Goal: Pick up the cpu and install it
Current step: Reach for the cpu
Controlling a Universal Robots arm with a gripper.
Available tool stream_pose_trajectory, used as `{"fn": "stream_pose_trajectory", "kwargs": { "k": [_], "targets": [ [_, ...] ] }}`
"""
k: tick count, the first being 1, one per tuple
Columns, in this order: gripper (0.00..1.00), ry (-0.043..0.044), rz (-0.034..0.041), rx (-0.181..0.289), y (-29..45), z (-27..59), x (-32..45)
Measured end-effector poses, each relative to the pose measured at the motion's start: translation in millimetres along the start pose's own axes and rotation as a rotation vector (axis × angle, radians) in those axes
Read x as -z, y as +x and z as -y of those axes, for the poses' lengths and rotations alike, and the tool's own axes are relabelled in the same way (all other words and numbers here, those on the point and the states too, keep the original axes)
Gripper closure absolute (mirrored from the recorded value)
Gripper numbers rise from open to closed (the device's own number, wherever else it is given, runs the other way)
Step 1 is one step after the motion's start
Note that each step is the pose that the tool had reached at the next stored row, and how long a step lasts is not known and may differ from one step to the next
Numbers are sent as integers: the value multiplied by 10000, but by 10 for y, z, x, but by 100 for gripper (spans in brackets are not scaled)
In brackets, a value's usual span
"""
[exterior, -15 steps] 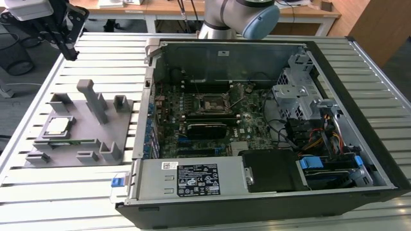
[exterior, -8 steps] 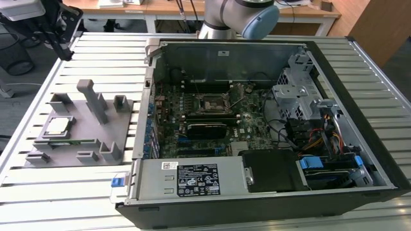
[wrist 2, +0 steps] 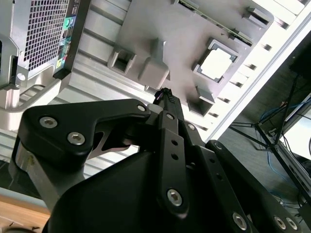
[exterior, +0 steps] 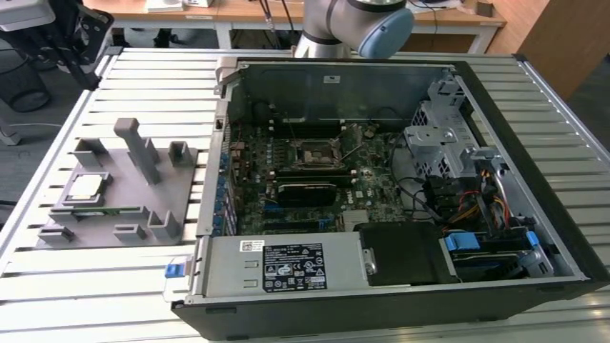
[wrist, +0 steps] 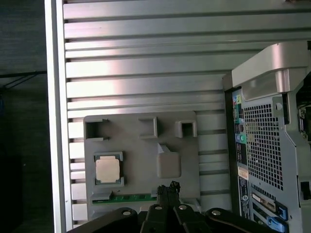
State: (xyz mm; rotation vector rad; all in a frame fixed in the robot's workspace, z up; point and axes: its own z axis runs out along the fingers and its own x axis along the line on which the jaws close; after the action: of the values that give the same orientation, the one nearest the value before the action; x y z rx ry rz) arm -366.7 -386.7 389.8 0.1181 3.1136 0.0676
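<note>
The cpu [exterior: 86, 186] is a small square chip with a pale metal top, lying flat in a pocket of the grey plastic tray [exterior: 124, 187] on the exterior view's left. Both wrist views look down on the cpu [wrist: 107, 170] [wrist 2: 216, 63] from well above. My gripper [wrist: 168, 187] [wrist 2: 164, 93] hangs high over the tray [wrist: 141, 150], off to one side of the chip. Its black fingers are shut with nothing between them. The black socket frame [exterior: 312, 153] lies on the motherboard inside the open computer case [exterior: 533, 236].
The tray carries an upright grey post [exterior: 138, 150] and several raised blocks, with a green memory stick [wrist: 129, 197] along one edge. The case's back panel [wrist: 265, 145] stands beside the tray. Slatted aluminium table [exterior: 114, 78] runs under everything. The arm's joint [exterior: 358, 25] rises behind the case.
</note>
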Motion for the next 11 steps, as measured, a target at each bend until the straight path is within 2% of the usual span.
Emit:
{"fn": "stream_pose_trajectory", "kwargs": {
  "k": [11],
  "targets": [
    [89,1,-8,0,138,9,-3]
  ]
}}
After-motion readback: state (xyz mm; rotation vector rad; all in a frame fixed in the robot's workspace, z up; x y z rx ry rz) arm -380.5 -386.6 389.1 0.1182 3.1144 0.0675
